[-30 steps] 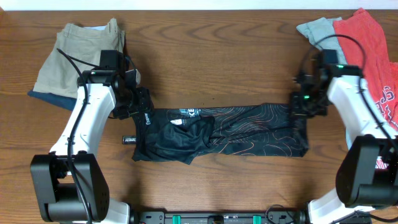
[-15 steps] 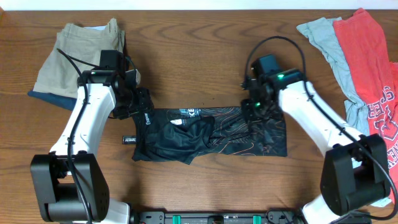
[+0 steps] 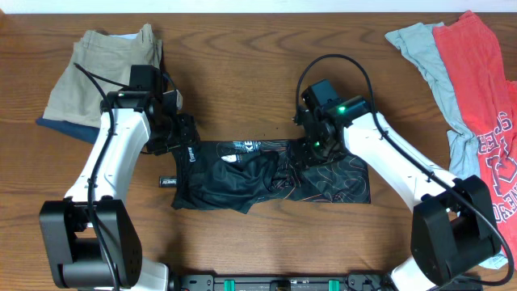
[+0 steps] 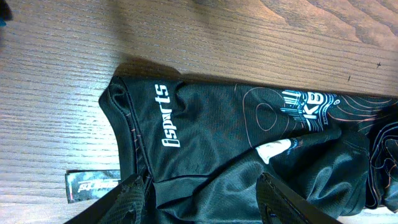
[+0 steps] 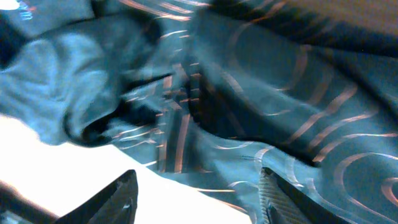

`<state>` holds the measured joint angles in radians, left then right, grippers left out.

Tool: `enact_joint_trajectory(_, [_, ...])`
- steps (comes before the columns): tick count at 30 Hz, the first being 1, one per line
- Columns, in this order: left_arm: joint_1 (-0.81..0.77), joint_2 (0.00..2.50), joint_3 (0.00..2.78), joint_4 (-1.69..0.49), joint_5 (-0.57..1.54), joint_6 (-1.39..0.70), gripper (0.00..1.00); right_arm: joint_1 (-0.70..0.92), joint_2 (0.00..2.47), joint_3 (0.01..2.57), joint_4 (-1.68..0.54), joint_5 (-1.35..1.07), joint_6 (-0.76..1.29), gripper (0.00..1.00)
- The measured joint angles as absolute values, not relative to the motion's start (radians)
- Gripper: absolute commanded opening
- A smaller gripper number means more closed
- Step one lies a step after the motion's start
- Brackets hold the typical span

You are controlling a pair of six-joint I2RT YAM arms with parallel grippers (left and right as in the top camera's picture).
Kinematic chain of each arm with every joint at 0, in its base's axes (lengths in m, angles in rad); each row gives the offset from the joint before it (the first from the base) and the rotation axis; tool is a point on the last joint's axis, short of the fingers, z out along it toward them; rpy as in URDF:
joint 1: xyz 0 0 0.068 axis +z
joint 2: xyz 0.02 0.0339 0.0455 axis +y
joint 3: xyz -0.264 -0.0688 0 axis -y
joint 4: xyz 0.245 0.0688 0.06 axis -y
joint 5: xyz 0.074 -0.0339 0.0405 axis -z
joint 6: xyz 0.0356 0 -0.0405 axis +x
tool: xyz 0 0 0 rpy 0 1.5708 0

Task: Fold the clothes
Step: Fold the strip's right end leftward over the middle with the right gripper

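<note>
Black jersey (image 3: 275,174) spread flat, rumpled, nearer robot than khaki shorts (image 3: 97,73) and to their right. Left gripper (image 4: 199,193) on jersey end closest to shorts, fingers spread. Right gripper (image 5: 196,186) over jersey middle, farther from shorts, fingers spread over bunched fabric.

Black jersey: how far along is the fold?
Early. Done: the jersey is a long strip, its right end drawn in toward the middle since a second ago. In hand: the right gripper is over the middle, seemingly having carried that end across; its jaws are apart, though its blurred wrist view leaves unclear whether they are just letting go. The left gripper sits at the left edge, jaws apart. Left: the left half is rumpled, no neat packet yet.
</note>
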<state>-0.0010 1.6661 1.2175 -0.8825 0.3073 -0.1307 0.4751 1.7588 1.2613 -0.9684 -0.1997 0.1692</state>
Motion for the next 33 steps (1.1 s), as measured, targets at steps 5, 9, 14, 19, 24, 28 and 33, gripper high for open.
enact_joint_trajectory(5, [-0.001,1.666,1.217,-0.884,0.307,-0.13,0.6,0.474,1.759,1.261,-0.995,-0.057,0.215,0.66])
enact_joint_trajectory(9, [-0.001,1.666,1.217,-0.886,0.307,-0.13,0.6,0.469,1.759,1.256,-0.999,0.002,0.24,0.65])
enact_joint_trajectory(14, [-0.001,1.666,1.217,-0.886,0.307,-0.131,0.6,0.454,1.759,1.189,-0.935,0.0,0.253,0.66])
enact_joint_trajectory(19, [-0.001,1.666,1.217,-0.886,0.307,-0.13,0.6,0.45,1.759,1.074,-0.821,-0.025,0.257,0.61])
enact_joint_trajectory(24, [-0.001,1.666,1.217,-0.886,0.307,-0.131,0.6,0.45,1.759,1.026,-0.78,-0.065,0.253,0.21])
enact_joint_trajectory(28, [-0.001,1.666,1.217,-0.886,0.307,-0.13,0.6,0.449,1.759,1.026,-0.773,-0.21,0.184,0.2])
enact_joint_trajectory(33, [-0.001,1.666,1.217,-0.886,0.307,-0.13,0.6,0.449,1.759,1.026,-0.781,-0.482,0.018,0.59])
